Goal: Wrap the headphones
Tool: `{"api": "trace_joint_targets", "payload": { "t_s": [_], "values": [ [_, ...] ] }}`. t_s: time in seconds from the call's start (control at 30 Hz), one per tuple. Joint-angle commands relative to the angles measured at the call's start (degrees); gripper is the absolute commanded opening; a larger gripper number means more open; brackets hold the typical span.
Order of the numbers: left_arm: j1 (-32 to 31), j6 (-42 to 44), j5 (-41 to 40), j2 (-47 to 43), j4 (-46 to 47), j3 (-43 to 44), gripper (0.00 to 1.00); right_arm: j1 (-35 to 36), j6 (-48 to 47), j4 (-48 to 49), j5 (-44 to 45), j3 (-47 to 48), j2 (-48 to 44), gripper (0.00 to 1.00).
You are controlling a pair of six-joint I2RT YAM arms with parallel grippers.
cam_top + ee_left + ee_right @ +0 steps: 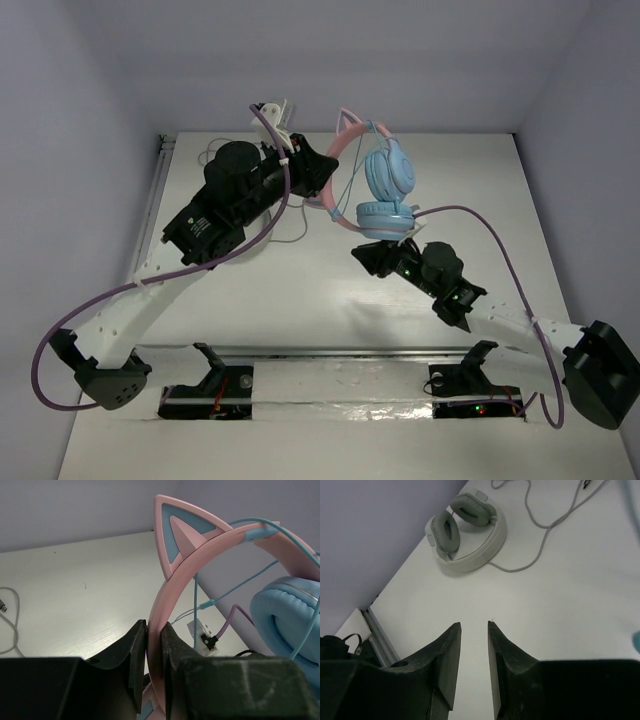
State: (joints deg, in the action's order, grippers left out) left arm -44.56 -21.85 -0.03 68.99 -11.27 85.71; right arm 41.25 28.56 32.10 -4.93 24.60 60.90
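Above the white worktop (480, 200), the left end effector (152, 647) is clamped on the pink band of the headphones (385, 185), holding them aloft, while the right end effector (474, 645) sits slightly parted and empty beneath, so the dangling cable (240, 584) could snag or slide loose.

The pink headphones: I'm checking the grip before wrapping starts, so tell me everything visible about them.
The headphones have a glossy pink headband with blue-lined cat ears, padded light-blue earcups and a thin light-blue cable draped across the band. They are held off the table by the left gripper, shut on the headband. The right gripper, open, is close by the lower earcup; contact unclear.
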Motion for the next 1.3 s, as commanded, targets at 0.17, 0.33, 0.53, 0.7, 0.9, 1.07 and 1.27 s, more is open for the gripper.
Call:
{"api": "trace_joint_targets", "payload": {
  "t_s": [0.17,0.33,0.53,0.7,0.9,1.07,1.27],
  "values": [
    [0.1,-1.3,2.3,-0.1,5.9,5.9,0.00,-0.3,-1.2,-5.7,12.1,2.9,-4.6,0.34],
    [0.1,-0.6,2.2,0.9,5.0,7.4,0.00,-0.3,-0.8,-11.3,17.2,3.3,-9.9,0.33],
    [0.1,0.4,1.3,1.8,3.5,9.3,0.00,-0.3,-0.9,-19.7,5.5,6.8,-13.3,0.32],
    [0.1,0.8,0.8,1.3,3.6,8.8,0.00,-0.3,-0.9,-19.4,5.4,5.4,-15.8,0.34],
    [0.1,0.8,0.7,0.7,3.2,9.1,0.00,-0.3,-1.0,-20.2,10.9,5.7,-14.4,0.43],
    [0.1,0.9,0.6,0.6,2.6,9.6,0.00,-0.3,-1.0,-21.2,17.3,5.6,-14.7,0.54],
    [0.1,0.8,1.5,0.8,3.0,9.5,0.00,-0.3,-2.1,-23.1,20.3,6.4,-14.7,0.58]
  ]
}}
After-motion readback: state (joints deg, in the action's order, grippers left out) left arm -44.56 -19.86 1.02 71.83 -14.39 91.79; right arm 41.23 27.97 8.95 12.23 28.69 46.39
